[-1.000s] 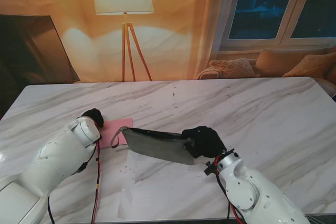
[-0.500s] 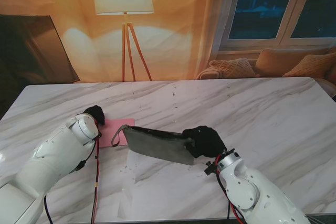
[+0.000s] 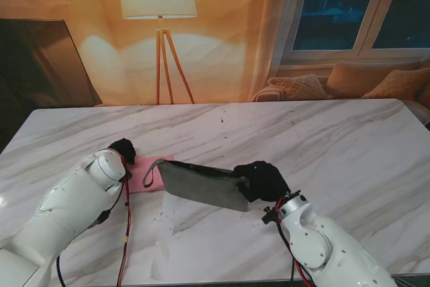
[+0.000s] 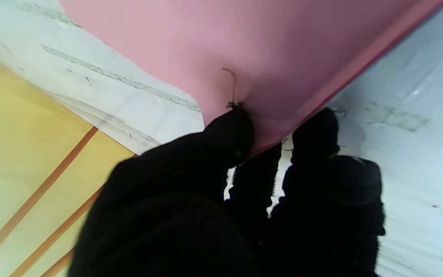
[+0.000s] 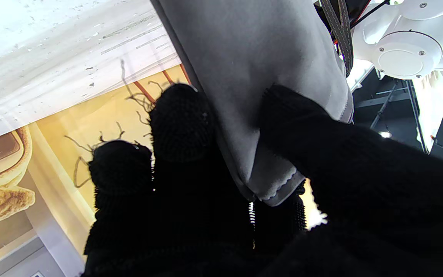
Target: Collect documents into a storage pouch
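left hand pinching pink paper, mostly in view beside my arm | right hand gripping grey pouch corner | no writing legible

From the stand view I have bare marble table open across the whole far side and right half, with room to pass either hand. The middle near me is blocked: the grey pouch hangs tilted from my right hand, its strap end just beside the pink document pinched by my left hand. The gap between the hands is tight.
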`<state>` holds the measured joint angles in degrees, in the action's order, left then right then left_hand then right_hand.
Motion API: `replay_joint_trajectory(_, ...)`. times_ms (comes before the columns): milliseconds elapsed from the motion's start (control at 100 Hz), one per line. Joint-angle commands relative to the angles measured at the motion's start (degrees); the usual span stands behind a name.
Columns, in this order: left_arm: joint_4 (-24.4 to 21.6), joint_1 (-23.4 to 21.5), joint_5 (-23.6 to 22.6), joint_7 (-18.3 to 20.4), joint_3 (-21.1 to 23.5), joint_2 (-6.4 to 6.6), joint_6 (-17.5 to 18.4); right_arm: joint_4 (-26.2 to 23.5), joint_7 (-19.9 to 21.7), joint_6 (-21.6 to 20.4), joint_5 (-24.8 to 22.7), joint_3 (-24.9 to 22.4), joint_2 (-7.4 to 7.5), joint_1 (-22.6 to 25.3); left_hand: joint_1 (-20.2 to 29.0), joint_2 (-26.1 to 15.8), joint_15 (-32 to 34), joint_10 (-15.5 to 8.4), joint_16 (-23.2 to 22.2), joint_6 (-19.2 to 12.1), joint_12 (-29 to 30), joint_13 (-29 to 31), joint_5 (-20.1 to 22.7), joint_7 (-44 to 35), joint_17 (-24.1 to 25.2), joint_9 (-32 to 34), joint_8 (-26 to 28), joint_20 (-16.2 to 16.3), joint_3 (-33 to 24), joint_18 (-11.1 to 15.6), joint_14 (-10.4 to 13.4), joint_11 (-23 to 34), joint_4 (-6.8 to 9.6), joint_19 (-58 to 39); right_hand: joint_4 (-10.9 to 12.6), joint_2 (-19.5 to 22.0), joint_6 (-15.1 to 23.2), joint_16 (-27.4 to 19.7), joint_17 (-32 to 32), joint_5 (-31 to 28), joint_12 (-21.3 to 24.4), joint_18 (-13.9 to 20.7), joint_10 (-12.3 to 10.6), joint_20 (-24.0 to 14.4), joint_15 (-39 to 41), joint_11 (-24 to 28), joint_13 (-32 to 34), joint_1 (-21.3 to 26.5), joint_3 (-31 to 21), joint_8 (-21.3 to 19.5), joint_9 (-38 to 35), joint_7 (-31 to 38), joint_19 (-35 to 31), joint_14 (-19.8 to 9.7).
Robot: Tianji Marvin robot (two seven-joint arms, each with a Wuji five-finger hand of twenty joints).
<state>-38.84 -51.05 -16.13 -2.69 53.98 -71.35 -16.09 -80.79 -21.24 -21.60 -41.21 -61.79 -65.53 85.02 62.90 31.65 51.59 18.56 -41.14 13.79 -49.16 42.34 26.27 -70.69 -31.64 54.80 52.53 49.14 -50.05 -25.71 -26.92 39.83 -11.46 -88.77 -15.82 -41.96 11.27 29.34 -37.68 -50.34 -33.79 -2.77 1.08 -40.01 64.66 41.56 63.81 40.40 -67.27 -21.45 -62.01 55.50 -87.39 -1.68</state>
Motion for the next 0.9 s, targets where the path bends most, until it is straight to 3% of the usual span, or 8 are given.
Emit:
replay_joint_trajectory(0, -1.3, -0.4, -0.1, 1.0, 0.5, 0.35, -0.2, -0.1, 0.8, 0.1, 0.0, 0.0, -0.14, 0.1, 4.8, -0.9, 1.6, -1.5, -0.9, -2.1, -2.7, 1.3, -1.9, -0.9, -0.1, -0.8, 2.2, 0.0, 0.3, 5.5, -4.1, 2.4, 1.72, -1.2, -0.1, 4.3, 2.4, 0.5, 0.3, -4.1, -0.5, 1.5, 0.2, 0.7, -0.5, 0.2, 1.0, 1.3, 0.4, -2.2, 0.7, 5.2, -1.1, -4.0)
replay_joint_trajectory(160, -4.1, -1.8, -0.5, 1.0, 2.2, 0.97, -0.2, -0.1, 0.8, 0.2, 0.0, 0.0, -0.15, 0.1, 8.6, -3.6, 5.2, -2.0, -3.1, -3.2, -6.5, 3.7, -1.9, 0.4, -2.7, -2.9, 5.4, -0.5, 3.1, 6.4, -4.2, 4.3, 1.71, -3.2, 0.0, 4.3, 2.4, 0.5, 0.3, -4.1, -0.5, 1.5, 0.3, 0.7, -0.5, 0.2, 1.1, 1.3, 0.4, -2.2, 0.7, 5.2, -1.1, -4.0)
replay_joint_trajectory(280, -7.1, -3.3, -1.0, 1.2, 4.0, 1.65, -0.2, -0.2, 0.8, 0.3, 0.1, 0.0, -0.16, 0.2, 9.5, -3.4, 10.0, -2.2, -5.1, -3.9, -7.9, 7.2, -0.7, 0.7, -5.9, -3.1, 6.3, -1.7, 1.9, 7.2, -3.8, 5.0, 0.8, -5.8, 0.0, 4.3, 2.3, 0.5, 0.3, -4.0, -0.5, 1.5, 0.3, 0.7, -0.5, 0.3, 1.1, 1.4, 0.4, -2.2, 0.7, 5.2, -1.1, -4.0)
replay_joint_trajectory(400, -10.4, -5.1, -1.8, 1.6, 5.8, 2.43, 0.1, -0.2, 0.8, 0.3, 0.1, 0.1, -0.17, 0.2, 9.5, -2.9, 12.1, -2.5, -7.1, -4.5, -8.6, 7.2, 0.6, 0.7, -4.8, -2.7, 6.7, -2.4, 0.3, 7.7, -4.4, 5.3, -0.05, -6.2, 0.0, 4.3, 2.3, 0.5, 0.3, -4.0, -0.5, 1.5, 0.3, 0.7, -0.5, 0.3, 1.0, 1.4, 0.4, -2.1, 0.7, 5.1, -1.1, -3.9)
replay_joint_trajectory(750, -22.4, -12.1, -6.9, 2.5, 12.8, 4.95, 1.8, -0.3, 0.9, 0.2, 0.4, 0.3, -0.22, 0.2, 8.8, -2.5, 12.0, -5.1, -10.5, -7.6, -10.0, 5.5, 2.9, 0.4, 0.4, -2.0, 8.6, 2.8, -3.7, 9.0, -3.9, 6.6, -1.25, -4.0, 0.0, 4.3, 2.4, 0.5, 0.3, -4.2, -0.5, 1.5, 0.4, 0.7, -0.5, 0.2, 1.0, 1.5, 0.4, -2.0, 0.7, 5.1, -1.1, -3.9)
replay_joint_trajectory(780, -23.4, -12.8, -7.3, 2.5, 13.5, 5.1, 2.0, -0.3, 0.9, 0.2, 0.5, 0.3, -0.23, 0.2, 8.8, -2.6, 11.5, -5.2, -11.8, -7.7, -10.3, 5.5, 2.9, 0.5, 0.5, -2.1, 8.9, 5.4, -4.0, 9.0, -3.7, 6.9, -1.56, -3.0, 0.0, 4.3, 2.4, 0.5, 0.3, -4.2, -0.5, 1.5, 0.3, 0.7, -0.5, 0.2, 1.1, 1.5, 0.4, -2.0, 0.7, 5.1, -1.1, -3.9)
replay_joint_trajectory(890, -26.9, -15.1, -9.0, 1.7, 15.8, 5.49, 3.2, -0.4, 1.1, 0.3, 0.7, 0.4, -0.24, 0.3, 9.3, -2.8, 12.5, -5.9, -12.8, -8.2, -11.4, 5.4, 2.5, 0.5, 1.3, -2.8, 9.2, 6.5, -4.6, 9.3, -2.9, 8.2, -1.75, -3.0, 0.0, 4.4, 2.3, 0.5, 0.3, -4.2, -0.5, 1.5, 0.3, 0.7, -0.5, 0.2, 1.1, 1.6, 0.4, -2.0, 0.7, 5.1, -1.1, -4.0)
